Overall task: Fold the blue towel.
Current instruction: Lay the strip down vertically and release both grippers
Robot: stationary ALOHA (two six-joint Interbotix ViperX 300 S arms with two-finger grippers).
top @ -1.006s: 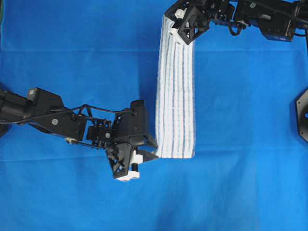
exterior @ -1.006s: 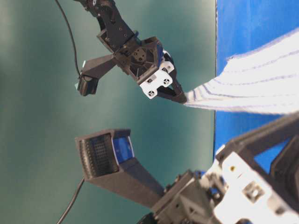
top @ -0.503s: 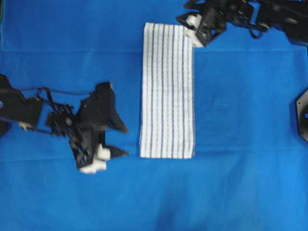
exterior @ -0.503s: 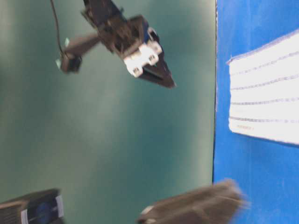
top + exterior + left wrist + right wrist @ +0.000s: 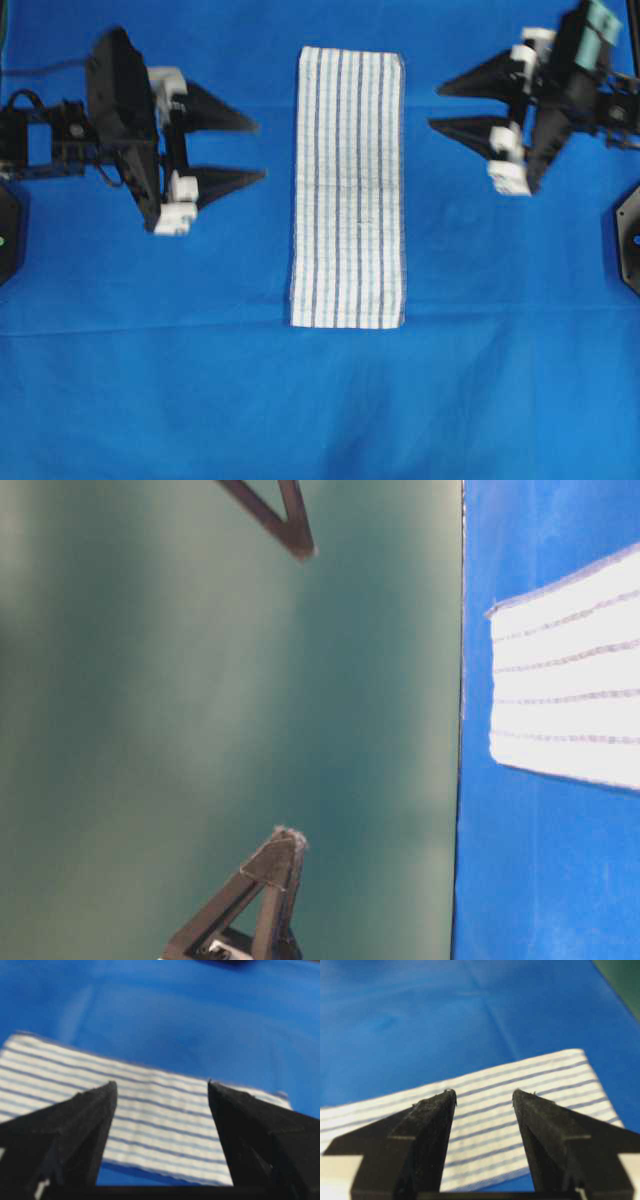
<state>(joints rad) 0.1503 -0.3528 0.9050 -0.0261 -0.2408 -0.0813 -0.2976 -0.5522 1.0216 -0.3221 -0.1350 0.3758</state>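
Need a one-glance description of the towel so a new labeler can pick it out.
Start from the solid blue table cover that fills the overhead view. At its middle, between the two black grippers, lies the blue towel, a long narrow flat strip. It is the only white thing with thin blue stripes.

A plain blue cloth covers the table — faintly creased — with a green backdrop behind its edge.

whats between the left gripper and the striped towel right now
Nothing but bare blue table cover. In the overhead view the left gripper, jaws open, sits apart from the blue towel, with no object in the gap.
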